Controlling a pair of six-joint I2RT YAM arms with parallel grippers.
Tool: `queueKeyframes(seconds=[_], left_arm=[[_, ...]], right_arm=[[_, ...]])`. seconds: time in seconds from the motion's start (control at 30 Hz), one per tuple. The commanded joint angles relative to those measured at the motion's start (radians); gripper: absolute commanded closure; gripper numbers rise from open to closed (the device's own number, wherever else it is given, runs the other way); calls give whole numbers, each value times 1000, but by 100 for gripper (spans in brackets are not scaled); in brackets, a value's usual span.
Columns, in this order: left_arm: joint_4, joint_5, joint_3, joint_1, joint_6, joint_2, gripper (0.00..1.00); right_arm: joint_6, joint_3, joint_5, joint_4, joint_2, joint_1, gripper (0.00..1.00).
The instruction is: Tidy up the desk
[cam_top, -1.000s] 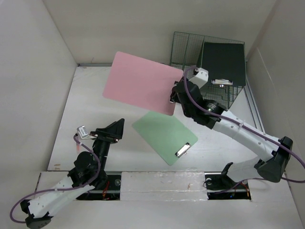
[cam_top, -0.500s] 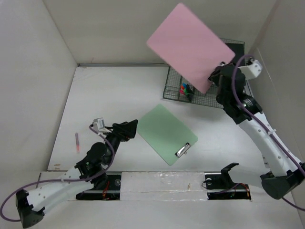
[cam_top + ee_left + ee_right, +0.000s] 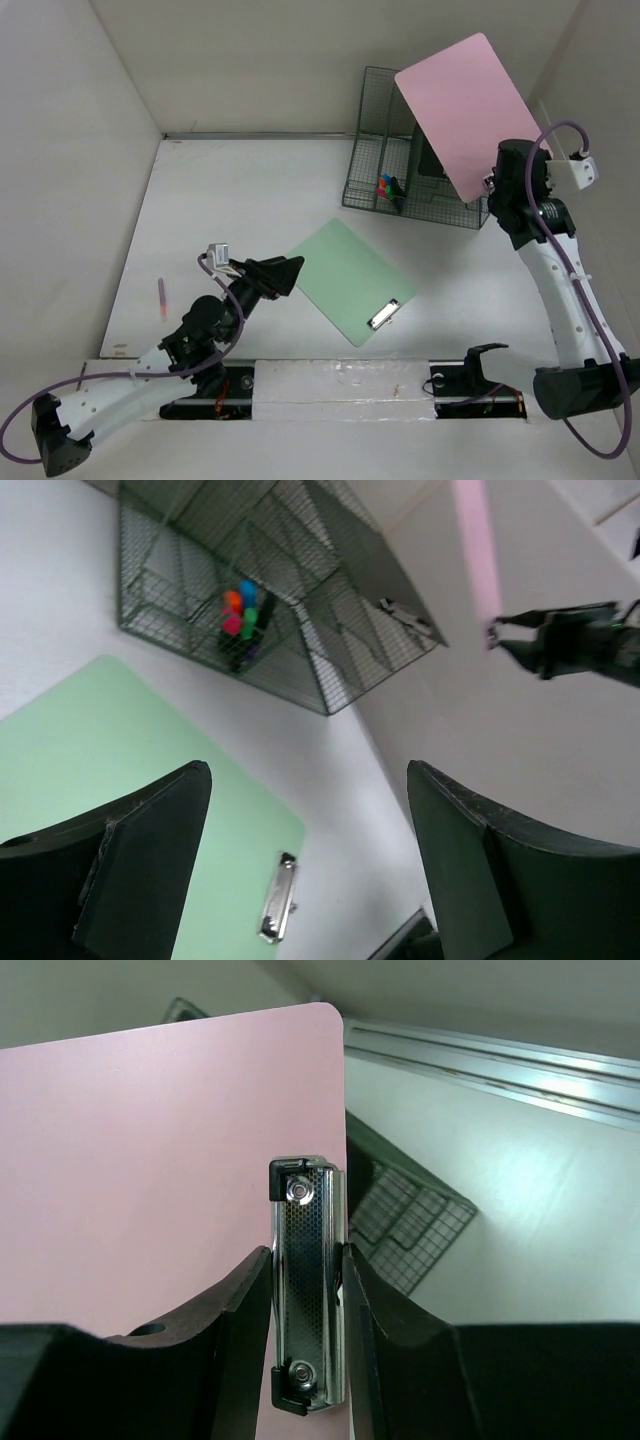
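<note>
My right gripper (image 3: 492,186) is shut on the metal clip (image 3: 308,1280) of a pink clipboard (image 3: 462,112) and holds it in the air over the dark green wire-mesh rack (image 3: 385,150) at the back right. The board also fills the left of the right wrist view (image 3: 150,1160). A green clipboard (image 3: 347,278) lies flat on the white desk (image 3: 220,200), its clip (image 3: 385,312) toward the near right. My left gripper (image 3: 290,268) is open and empty, just left of the green clipboard (image 3: 90,740).
The rack holds coloured markers (image 3: 387,186) in a front compartment and a dark clipboard (image 3: 432,160) behind the pink board. A pink pen (image 3: 161,297) lies near the left wall. White walls close in on the left, back and right.
My right arm has swung the pink clipboard right and back, from mid-desk to above the rack. My left gripper has moved right toward the green clipboard.
</note>
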Motion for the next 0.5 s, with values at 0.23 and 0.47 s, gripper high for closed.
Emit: queueKeyframes(seconds=[0.23, 0.47], left_arm=[[74, 73, -36, -4, -52, -89, 25], [79, 107, -36, -4, -65, -69, 25]], right_arm=[[295, 310, 48, -425, 153, -50, 100], [507, 304, -12, -616, 216, -73, 100]])
